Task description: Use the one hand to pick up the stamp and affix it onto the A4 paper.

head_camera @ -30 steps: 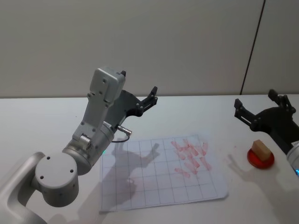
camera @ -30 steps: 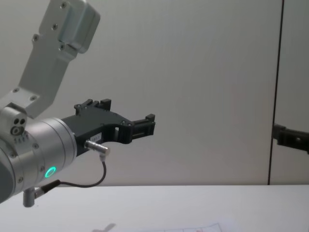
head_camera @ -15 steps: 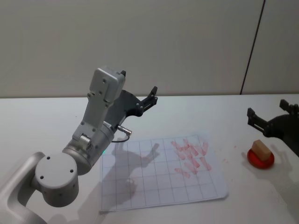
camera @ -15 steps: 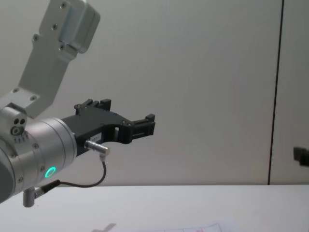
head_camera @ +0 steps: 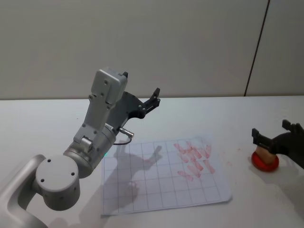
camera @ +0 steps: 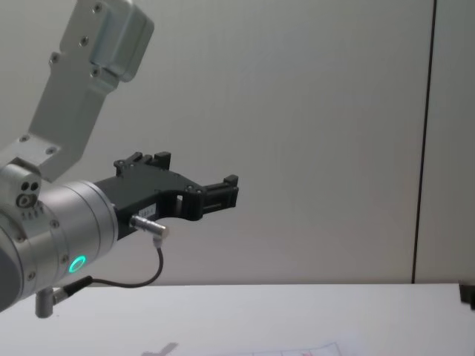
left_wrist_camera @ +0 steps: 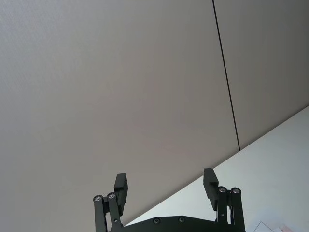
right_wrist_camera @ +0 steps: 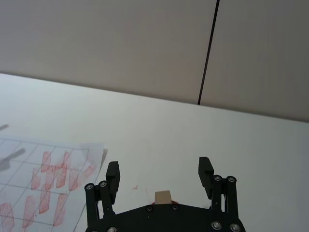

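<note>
The stamp point(head_camera: 260, 151), a small light-brown wooden block, sits on a round red pad point(head_camera: 266, 163) at the table's right side. My right gripper point(head_camera: 270, 129), the hand, hovers open just above it, one finger on each side, and covers part of the block. In the right wrist view the stamp point(right_wrist_camera: 162, 197) shows below the open right gripper point(right_wrist_camera: 159, 169). The A4 paper point(head_camera: 161, 183) lies flat mid-table, with a grid and red marks on its right part. My left gripper point(head_camera: 154, 97) hangs open, raised above the table, away from both.
The silver left arm point(head_camera: 92, 142) stands over the paper's left edge and casts a shadow on it. The white table point(head_camera: 228, 114) runs back to a plain wall. In the chest view the left gripper point(camera: 230, 189) is held high above the table.
My right gripper has moved down and toward me, from behind the stamp to just above it, now covering part of the block. The left arm has not moved.
</note>
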Tool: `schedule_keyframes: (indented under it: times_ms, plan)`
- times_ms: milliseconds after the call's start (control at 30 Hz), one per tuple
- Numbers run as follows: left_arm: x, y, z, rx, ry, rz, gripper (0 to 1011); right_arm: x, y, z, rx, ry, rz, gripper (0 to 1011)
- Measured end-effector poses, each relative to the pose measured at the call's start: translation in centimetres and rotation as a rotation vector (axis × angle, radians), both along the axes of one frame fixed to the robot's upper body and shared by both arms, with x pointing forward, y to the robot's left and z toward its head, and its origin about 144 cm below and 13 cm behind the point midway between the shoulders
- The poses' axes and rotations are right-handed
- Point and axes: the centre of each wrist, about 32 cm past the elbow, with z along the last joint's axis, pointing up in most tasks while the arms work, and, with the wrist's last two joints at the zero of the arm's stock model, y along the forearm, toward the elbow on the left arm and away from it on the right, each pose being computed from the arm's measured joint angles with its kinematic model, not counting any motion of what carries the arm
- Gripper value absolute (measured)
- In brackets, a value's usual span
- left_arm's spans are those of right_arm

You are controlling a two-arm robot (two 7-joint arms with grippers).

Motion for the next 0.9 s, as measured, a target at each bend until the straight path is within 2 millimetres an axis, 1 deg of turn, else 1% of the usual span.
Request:
schedule_keyframes:
  times_ms: [300,367,400,467,600,633,700,800,900]
  plan:
    - [0.0,0.0,0.0,0.000,0.000,0.000,1001,0.2,-0.3,-1.0,-0.020,0.072,0.011,1001]
    - [0.0,0.0,0.0,0.000,0.000,0.000,1001,0.3,-0.3,-1.1,-0.024,0.082,0.011,984]
    - [0.0,0.0,0.0,0.000,0.000,0.000,1001,0.3,-0.4,-1.2,-0.028,0.090,0.010,947]
    - [0.0,0.0,0.0,0.000,0.000,0.000,1002,0.3,-0.4,-1.3,-0.033,0.098,0.009,935]
    - [0.0,0.0,0.0,0.000,0.000,0.000,1001,0.2,-0.4,-1.5,-0.047,0.116,0.000,806]
    - [0.0,0.0,0.0,0.000,0.000,0.000,1001,0.2,-0.4,-1.5,-0.050,0.119,-0.002,806]
    - [0.0,0.0,0.0,0.000,0.000,0.000,1001,0.2,-0.4,-1.5,-0.055,0.124,-0.005,735]
    - [0.0,0.0,0.0,0.000,0.000,0.000,1001,0.2,-0.5,-1.6,-0.064,0.135,-0.012,656]
    - [0.0,0.0,0.0,0.000,0.000,0.000,1001,0.1,-0.5,-1.8,-0.071,0.145,-0.017,538]
